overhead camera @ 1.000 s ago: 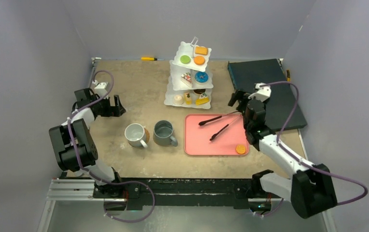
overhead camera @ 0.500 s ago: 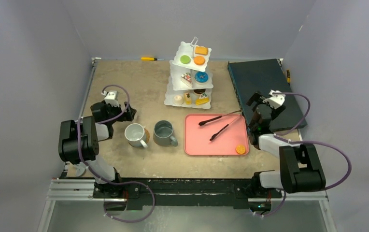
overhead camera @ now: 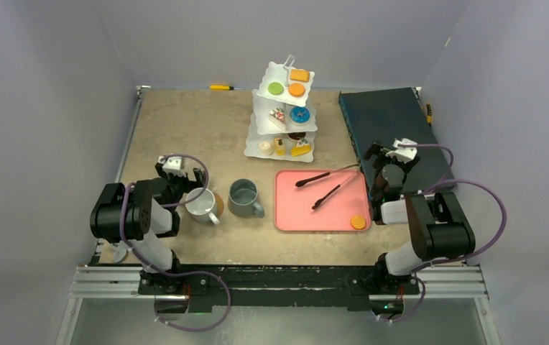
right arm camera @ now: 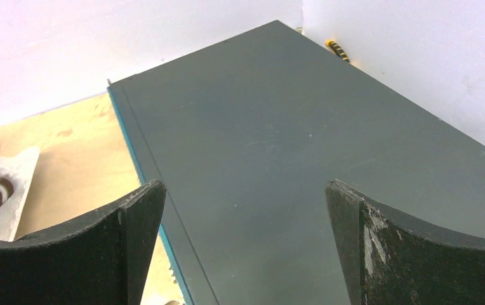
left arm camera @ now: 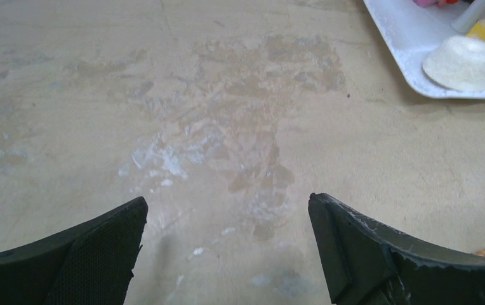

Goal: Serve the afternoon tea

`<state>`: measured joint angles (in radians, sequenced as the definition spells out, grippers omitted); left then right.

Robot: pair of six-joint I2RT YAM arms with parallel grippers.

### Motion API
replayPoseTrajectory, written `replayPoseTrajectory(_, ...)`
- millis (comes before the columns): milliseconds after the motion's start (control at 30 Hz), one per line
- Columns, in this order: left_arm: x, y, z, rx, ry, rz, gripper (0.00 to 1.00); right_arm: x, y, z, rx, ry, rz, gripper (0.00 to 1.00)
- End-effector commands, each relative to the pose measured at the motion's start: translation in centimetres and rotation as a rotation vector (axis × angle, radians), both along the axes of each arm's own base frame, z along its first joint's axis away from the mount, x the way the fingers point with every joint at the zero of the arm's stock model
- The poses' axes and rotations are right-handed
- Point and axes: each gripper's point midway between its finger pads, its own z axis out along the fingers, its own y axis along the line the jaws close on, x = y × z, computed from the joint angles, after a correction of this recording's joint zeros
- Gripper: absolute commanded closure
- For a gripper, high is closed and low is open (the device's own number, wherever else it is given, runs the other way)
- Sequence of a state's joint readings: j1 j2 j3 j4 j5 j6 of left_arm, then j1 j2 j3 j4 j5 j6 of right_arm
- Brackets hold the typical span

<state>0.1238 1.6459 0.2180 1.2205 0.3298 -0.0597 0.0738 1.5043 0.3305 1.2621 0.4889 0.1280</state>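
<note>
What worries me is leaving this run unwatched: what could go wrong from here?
1. The left gripper, open, hovers close to the white mug; a careless swing could tip it.
2. One orange pastry lies at the pink tray's corner; dragging the black tongs out may knock it off.
3. The three-tier stand is tall and loaded; a bump could topple it.

Setting: robotics lab test cell.
Enclosure: plain lilac panels (overhead camera: 42, 108) (on three sides) round a stained tabletop (overhead camera: 185, 129).
Rig: left arm (overhead camera: 122, 212) and right arm (overhead camera: 437, 233), cabled, bolted to an aluminium rail (overhead camera: 106, 282).
Props: toy pastries (overhead camera: 300, 114) on a stand (overhead camera: 254, 147).
</note>
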Motion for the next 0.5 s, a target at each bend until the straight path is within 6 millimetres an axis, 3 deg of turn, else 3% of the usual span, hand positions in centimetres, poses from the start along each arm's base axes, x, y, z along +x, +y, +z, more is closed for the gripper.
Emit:
replayPoseTrajectory(0,0.0,-0.1,5.0,0.029,-0.256,0.023,0.01,-0.4,1.9,1.6,-0.052,-0.097,0.109,0.01)
replayPoseTrajectory(33,0.4,0.3,2.9,0.044,-0.144,0.032,0.01,-1.1,2.2,1.3,-0.092,-0.123,0.130,0.01)
replayPoseTrajectory(67,1.3,0.5,2.7,0.039,-0.125,0.048,0.01,-2.1,2.2,3.1,-0.097,-0.218,0.108,0.01)
replayPoseTrajectory(167,1.9,0.0,2.5,0.064,-0.103,0.035,0.01,0.0,2.9,1.2,-0.057,-0.096,0.125,0.01)
replayPoseTrajectory(467,1.8,-0.4,2.8,0.057,-0.126,0.021,0.01,-0.3,2.1,2.0,-0.077,-0.135,0.121,0.01)
